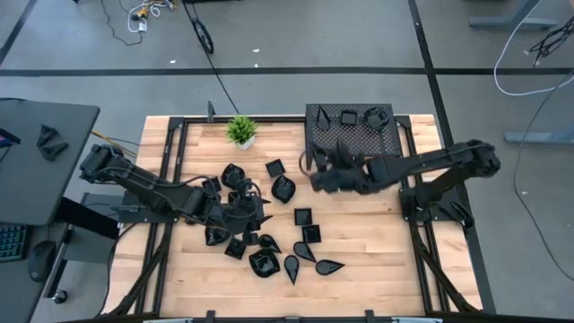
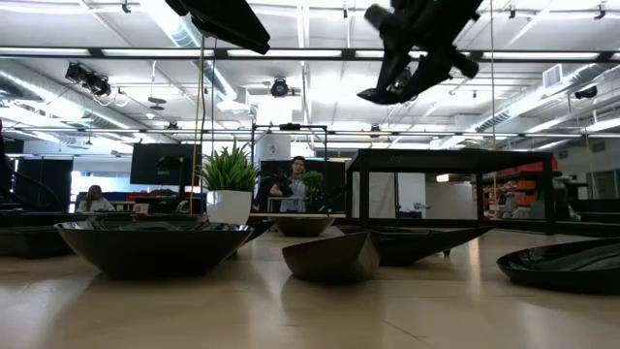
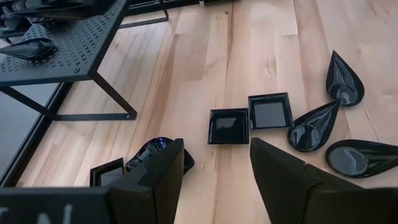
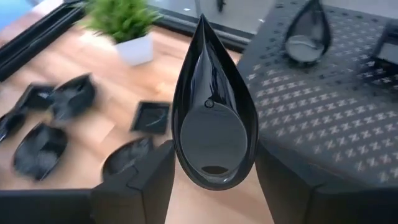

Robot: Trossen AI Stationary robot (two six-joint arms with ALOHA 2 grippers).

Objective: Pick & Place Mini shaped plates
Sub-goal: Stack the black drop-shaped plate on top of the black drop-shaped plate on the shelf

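My right gripper [image 4: 211, 180] holds a teardrop plate [image 4: 213, 118] between its fingers, high above the rack [image 1: 354, 135] at the tabletop's far right corner. I'd lower it level onto bare rack mesh, clear of plates there. My left gripper [image 3: 214, 168], fingers parted and empty, hovers over the scattered plates mid-tabletop.

High view: mounted overhead, facing straight down, far enough to take in the whole tabletop [image 1: 359, 242], both arms and the surrounding floor. Low view: set at tabletop level, facing level across the wood into the room behind, very near the closest plates; it shares the potted plant [image 2: 230, 184] and the perforated rack [image 2: 450, 160] with the high view. Wrist views: each sits just behind its own hand looking down at close range, the left over bare wood and scattered plates, the right over the rack edge, both sharing the rack.
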